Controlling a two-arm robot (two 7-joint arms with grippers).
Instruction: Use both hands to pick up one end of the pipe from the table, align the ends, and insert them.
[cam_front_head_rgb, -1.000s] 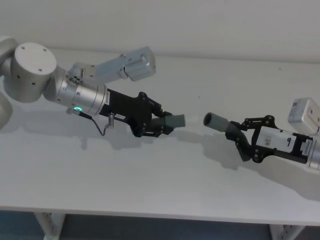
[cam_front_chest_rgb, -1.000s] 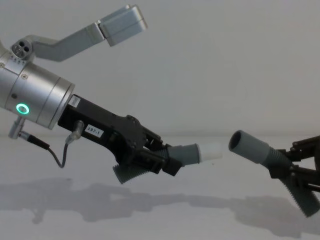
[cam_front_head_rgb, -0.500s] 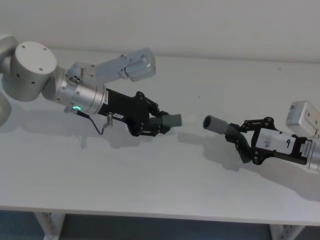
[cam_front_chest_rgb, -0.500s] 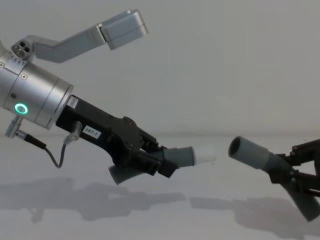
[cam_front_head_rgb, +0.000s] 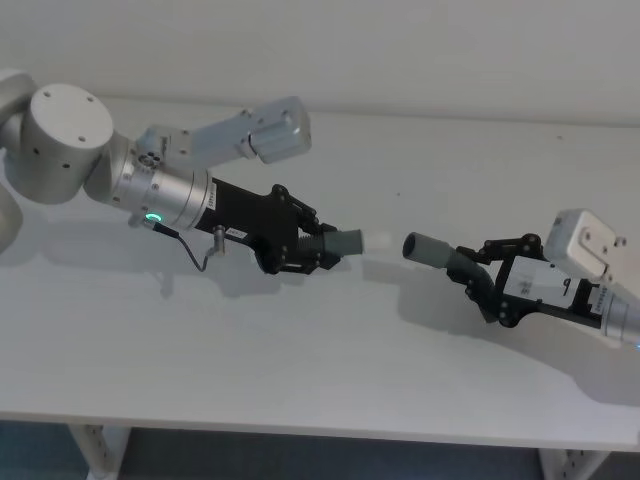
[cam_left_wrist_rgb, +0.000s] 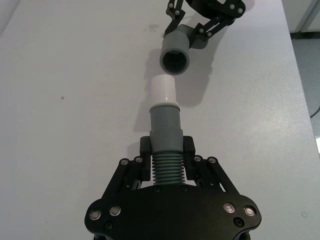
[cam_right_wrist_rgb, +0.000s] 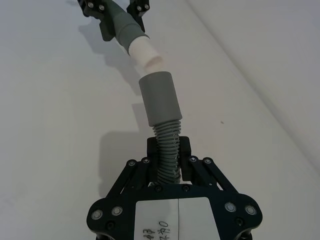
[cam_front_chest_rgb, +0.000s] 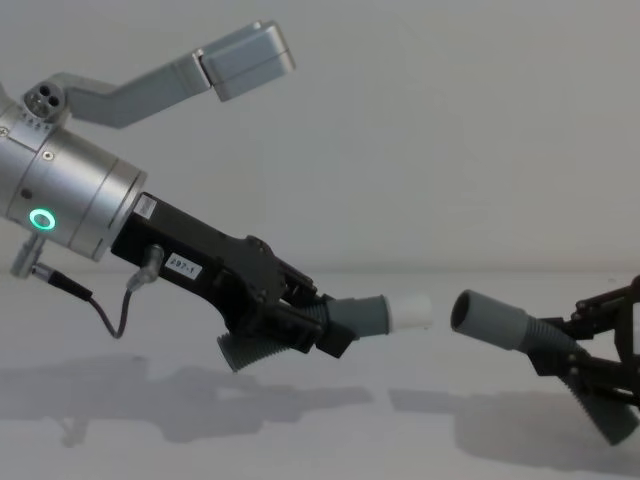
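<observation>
**Both pipe halves in the air, ends not mated yet**

Your left gripper (cam_front_head_rgb: 316, 250) is clamped on the ribs of the white-tipped piece (cam_left_wrist_rgb: 164, 125), and your right gripper (cam_front_head_rgb: 480, 277) on the ribs of the open-cuff piece (cam_right_wrist_rgb: 159, 100). Both hang above the table (cam_front_head_rgb: 300, 380). The white tip (cam_front_chest_rgb: 414, 311) faces the open cuff (cam_front_chest_rgb: 472, 313) across a small gap. They look roughly lined up, though it's hard to say exactly.

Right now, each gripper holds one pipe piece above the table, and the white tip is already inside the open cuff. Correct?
Not quite. The left gripper holds the tipped piece and the right gripper the cuffed piece, but the chest view shows the white tip outside the open cuff, a gap between them.
</observation>
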